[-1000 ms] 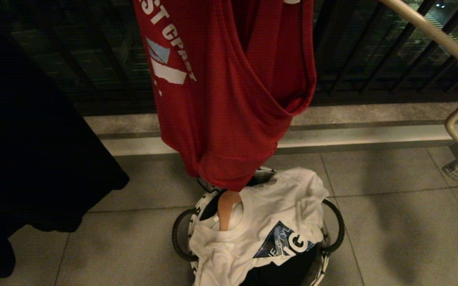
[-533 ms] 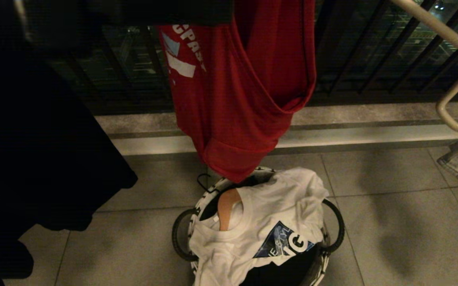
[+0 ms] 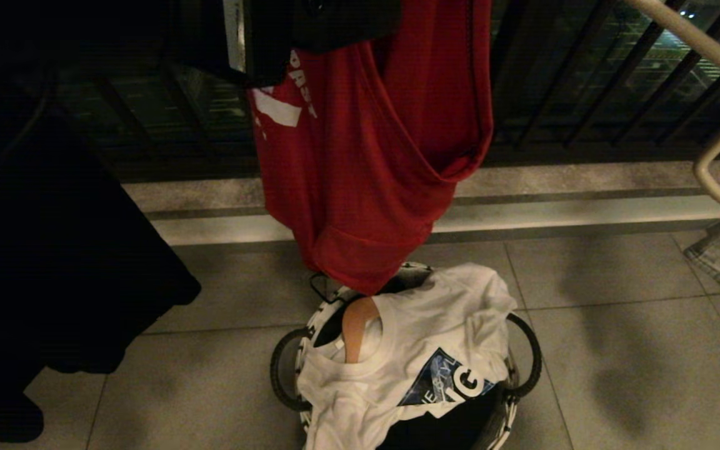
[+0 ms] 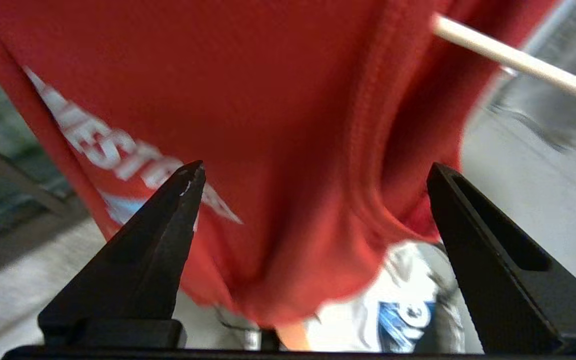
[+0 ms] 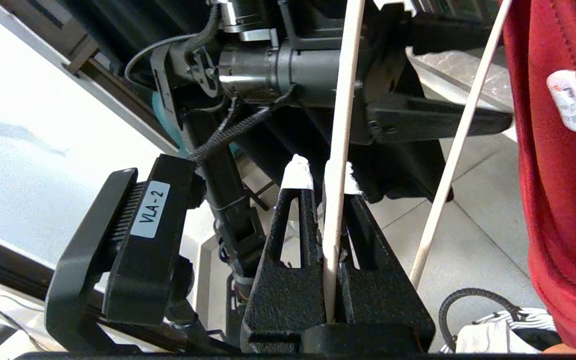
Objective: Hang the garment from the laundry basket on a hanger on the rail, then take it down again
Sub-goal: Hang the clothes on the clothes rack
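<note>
The red WEST COAST T-shirt (image 3: 372,162) hangs in loose folds above the laundry basket (image 3: 285,369), its lowest bunched edge just over the basket's rim. It is partly threaded on the cream-white wire hanger (image 5: 340,125), whose thin rods show beside the cloth in both wrist views. The right claw (image 5: 328,172) is clenched on 1 rod of that hanger, so it carries the whole load. The left claw (image 4: 313,170) stands released and wide, pointing at the shirt's front near the ribbed seam, touching nothing that can be seen.

The shirt looks light, limp and stretchy; it will sag, twist and slide along the smooth wire rather than keep a shape. The best hold is probably the thicker stitched collar or seam band, where the fabric bunches and gives the pads something firm. The hanger seems springy, so a pull on the cloth may tilt it.

In the basket lie a white T-shirt (image 3: 435,337) and a tan wooden hanger (image 3: 355,331).
</note>
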Controlling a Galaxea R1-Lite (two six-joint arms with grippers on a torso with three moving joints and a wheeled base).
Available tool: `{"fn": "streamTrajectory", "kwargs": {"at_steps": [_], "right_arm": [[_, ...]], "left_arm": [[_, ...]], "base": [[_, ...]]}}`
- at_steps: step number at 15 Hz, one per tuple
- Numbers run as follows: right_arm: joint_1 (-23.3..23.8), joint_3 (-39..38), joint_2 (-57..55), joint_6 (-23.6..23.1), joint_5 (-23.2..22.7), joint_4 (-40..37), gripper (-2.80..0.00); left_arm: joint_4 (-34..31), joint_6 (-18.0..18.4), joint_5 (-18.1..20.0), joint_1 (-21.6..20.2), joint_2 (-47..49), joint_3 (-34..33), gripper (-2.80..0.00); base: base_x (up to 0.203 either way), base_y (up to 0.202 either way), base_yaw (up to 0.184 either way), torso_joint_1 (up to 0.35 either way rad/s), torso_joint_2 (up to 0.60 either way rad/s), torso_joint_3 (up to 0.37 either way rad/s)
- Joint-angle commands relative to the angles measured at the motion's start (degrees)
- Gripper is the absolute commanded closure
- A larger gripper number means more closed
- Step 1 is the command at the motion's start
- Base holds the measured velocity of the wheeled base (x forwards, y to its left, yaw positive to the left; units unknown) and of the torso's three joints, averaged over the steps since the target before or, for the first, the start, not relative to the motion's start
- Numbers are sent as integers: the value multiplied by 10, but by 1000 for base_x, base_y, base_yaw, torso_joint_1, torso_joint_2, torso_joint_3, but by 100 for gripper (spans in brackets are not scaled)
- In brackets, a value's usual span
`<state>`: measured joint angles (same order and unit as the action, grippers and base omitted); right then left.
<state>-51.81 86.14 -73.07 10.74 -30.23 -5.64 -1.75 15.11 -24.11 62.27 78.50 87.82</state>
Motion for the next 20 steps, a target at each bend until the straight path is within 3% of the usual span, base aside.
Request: {"fn": "streamTrajectory", "kwargs": {"at_steps": [1,7,8,10,20], "right_arm": [[0,-1,1,1,-2,-1,0],[0,-1,1,1,-2,-1,0],[0,-1,1,1,-2,0,0],[0,-1,3,1,-2,-1,0],[0,0,7,1,-2,-1,0]], "left_arm": [[2,7,-3,-1,2,-2,-280],[10,37,-23,-35,-3,-20,-280],[30,46,-23,-42,-2,-22,0],[85,65,-23,-49,1,-33,0],[90,70,-23,-50,-5,-39,0]], "base": [[0,0,0,0,0,0],[0,0,0,0,0,0],[0,0,0,0,0,0],[0,0,0,0,0,0],[0,0,0,0,0,0]]}}
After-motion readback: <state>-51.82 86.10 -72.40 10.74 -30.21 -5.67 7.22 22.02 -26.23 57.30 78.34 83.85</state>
